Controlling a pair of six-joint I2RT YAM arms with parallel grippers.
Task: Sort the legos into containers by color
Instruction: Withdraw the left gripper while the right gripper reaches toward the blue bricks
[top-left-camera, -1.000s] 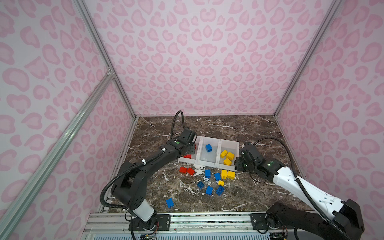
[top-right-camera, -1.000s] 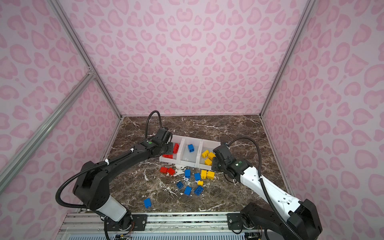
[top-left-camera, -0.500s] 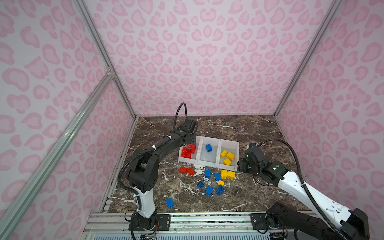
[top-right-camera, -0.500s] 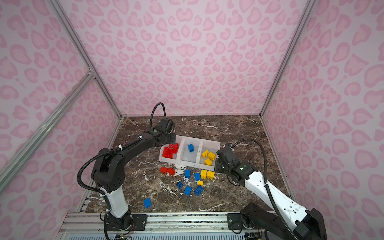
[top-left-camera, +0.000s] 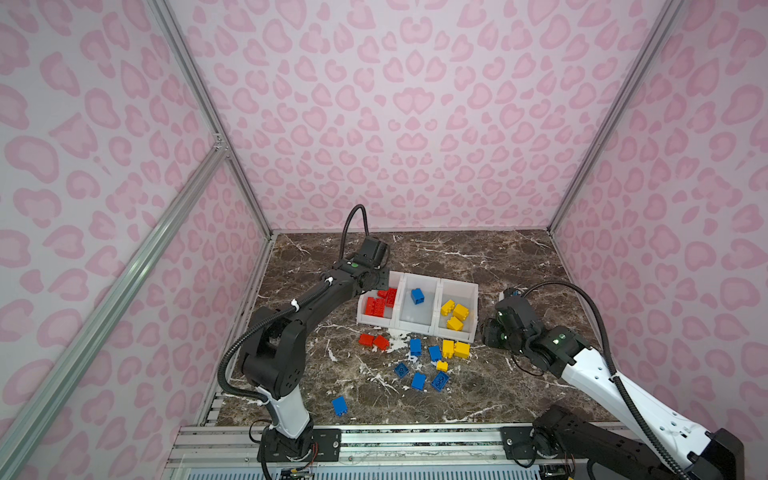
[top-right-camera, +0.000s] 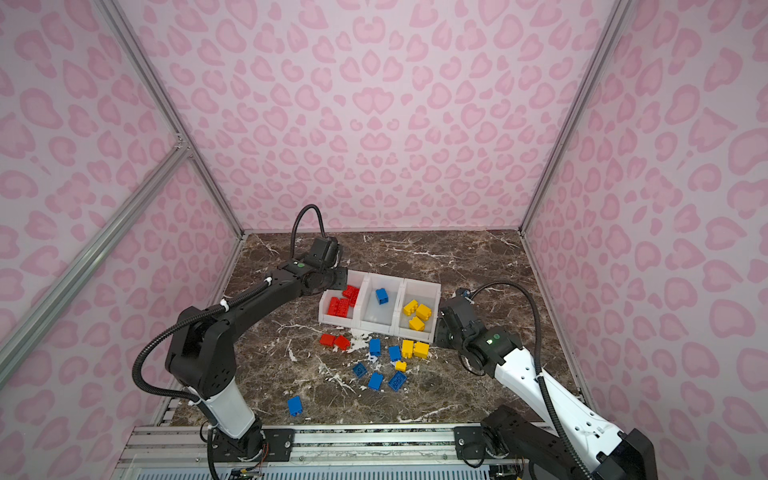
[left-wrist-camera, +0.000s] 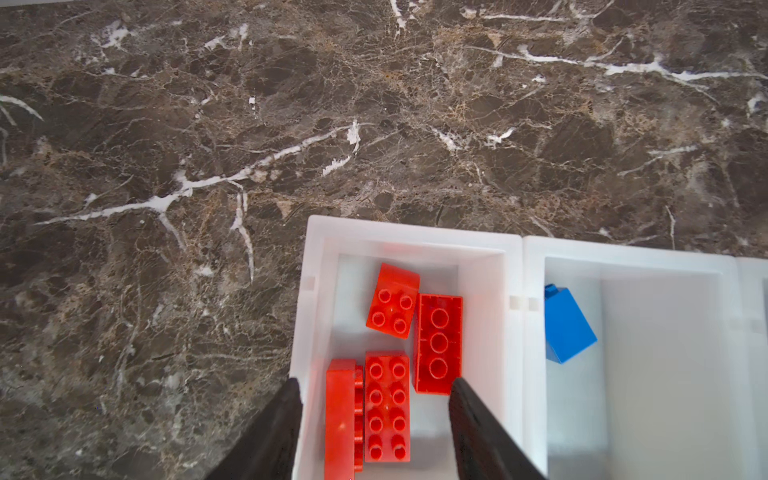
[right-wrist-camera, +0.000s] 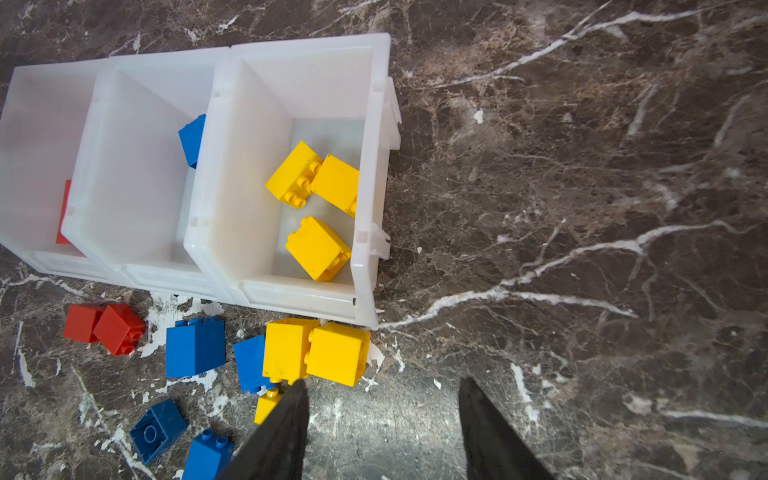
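Note:
Three joined white containers (top-left-camera: 414, 319) stand in a row. The left one holds several red legos (left-wrist-camera: 386, 405), the middle one a blue lego (top-left-camera: 417, 296), and the right one three yellow legos (right-wrist-camera: 318, 247). My left gripper (left-wrist-camera: 375, 380) hangs open over the far end of the red container (top-left-camera: 380, 282), gripping nothing. Loose on the marble lie two red legos (top-left-camera: 373, 341), several blue ones (top-left-camera: 415, 347), a yellow pair (right-wrist-camera: 316, 353) and a small yellow one (top-left-camera: 442, 366). My right gripper (right-wrist-camera: 384, 381) is open and empty over bare marble, just right of the yellow pair (top-left-camera: 490, 332).
A lone blue lego (top-left-camera: 340, 406) lies near the front rail (top-left-camera: 415, 436). Pink patterned walls enclose the marble table (top-left-camera: 478, 257) on three sides. Bare marble lies behind and to the right of the containers.
My left gripper has opened and drawn back to the far end of the left container, where more red legos now show. The right gripper has shifted slightly to the right.

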